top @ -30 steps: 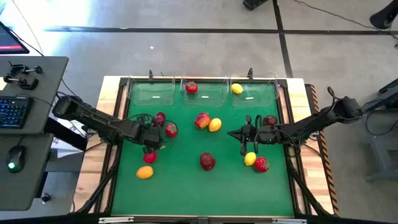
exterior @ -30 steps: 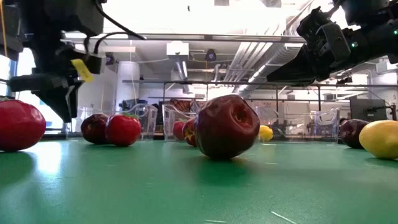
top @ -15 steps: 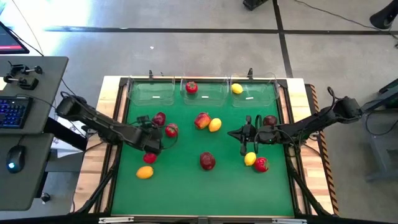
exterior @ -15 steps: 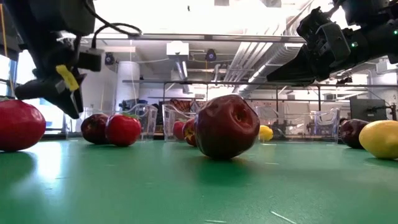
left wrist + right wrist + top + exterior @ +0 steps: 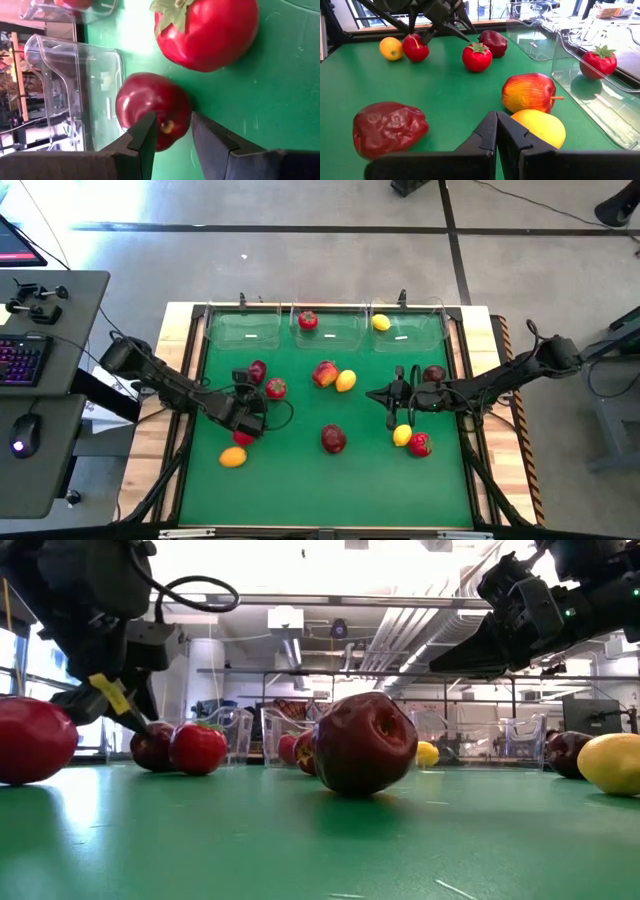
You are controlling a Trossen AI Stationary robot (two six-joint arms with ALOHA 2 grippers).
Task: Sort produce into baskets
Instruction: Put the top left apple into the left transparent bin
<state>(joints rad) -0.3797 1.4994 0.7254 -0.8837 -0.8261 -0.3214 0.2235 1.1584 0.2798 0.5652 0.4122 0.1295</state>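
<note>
Since the earlier frame, my left gripper [image 5: 243, 423] has turned but barely moved in the high view — half-open, empty, dark red apple [image 5: 150, 107] ahead; right gripper [image 5: 377, 394] shut, idle.

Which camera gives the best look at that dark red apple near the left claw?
The left wrist view: the dark red apple is large in it, just beyond the left gripper. From above it is a small dot; the low view half hides it.
</note>
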